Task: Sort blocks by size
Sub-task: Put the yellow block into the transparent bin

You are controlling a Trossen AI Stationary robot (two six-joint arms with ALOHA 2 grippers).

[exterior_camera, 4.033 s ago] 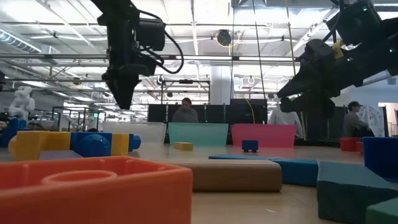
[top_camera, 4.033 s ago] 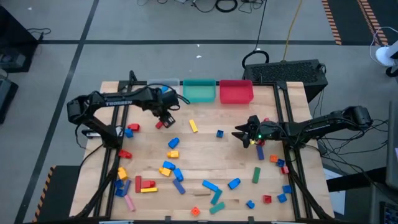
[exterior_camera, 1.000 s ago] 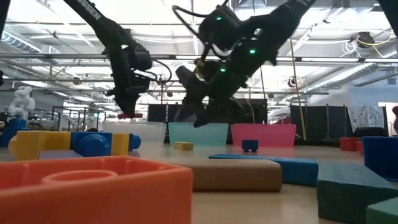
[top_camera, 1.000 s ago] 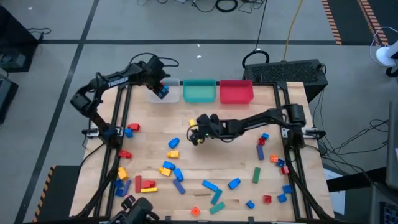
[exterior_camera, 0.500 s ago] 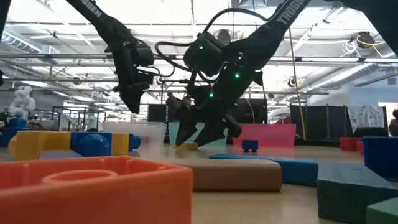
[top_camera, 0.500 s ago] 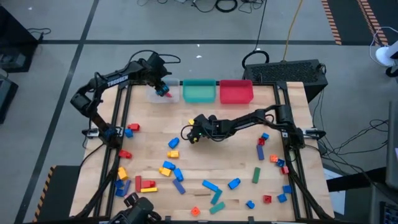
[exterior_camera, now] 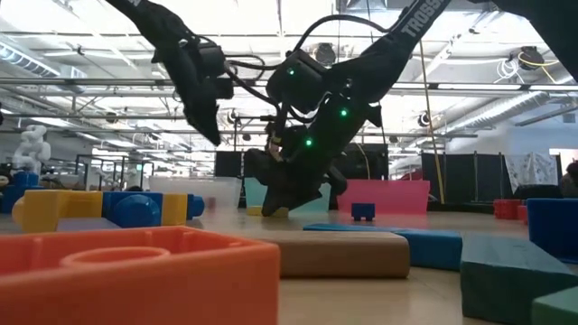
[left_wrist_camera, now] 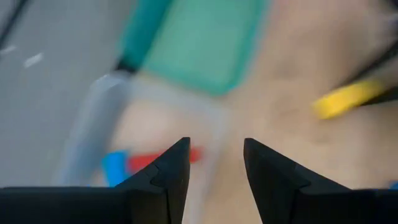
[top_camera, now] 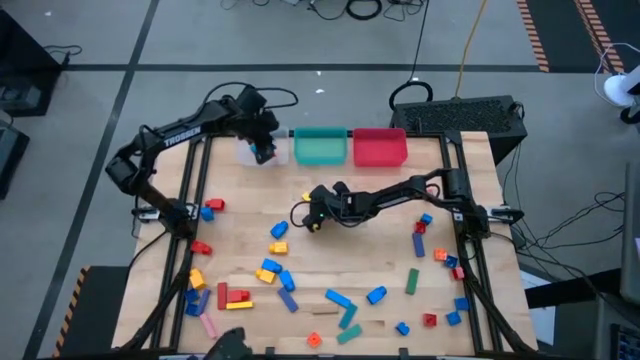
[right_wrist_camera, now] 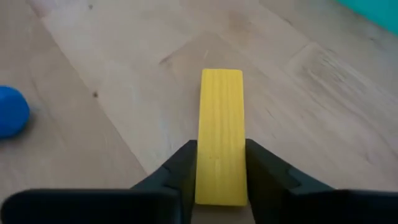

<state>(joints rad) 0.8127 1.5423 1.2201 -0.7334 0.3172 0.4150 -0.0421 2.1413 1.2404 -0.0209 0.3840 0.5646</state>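
We see the right claw (right_wrist_camera: 219,168) stretched low over the middle of the wooden counter (top_camera: 350,250), its dark fingers pressed to both long sides of a flat, smooth yellow bar (right_wrist_camera: 221,134). The left claw (left_wrist_camera: 214,165) hangs parted and empty above the clear bin (left_wrist_camera: 118,124), where red and blue blocks lie.

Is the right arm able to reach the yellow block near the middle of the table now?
Probably yes: the right gripper is already at the yellow block, one finger at each side, and nothing lies between.
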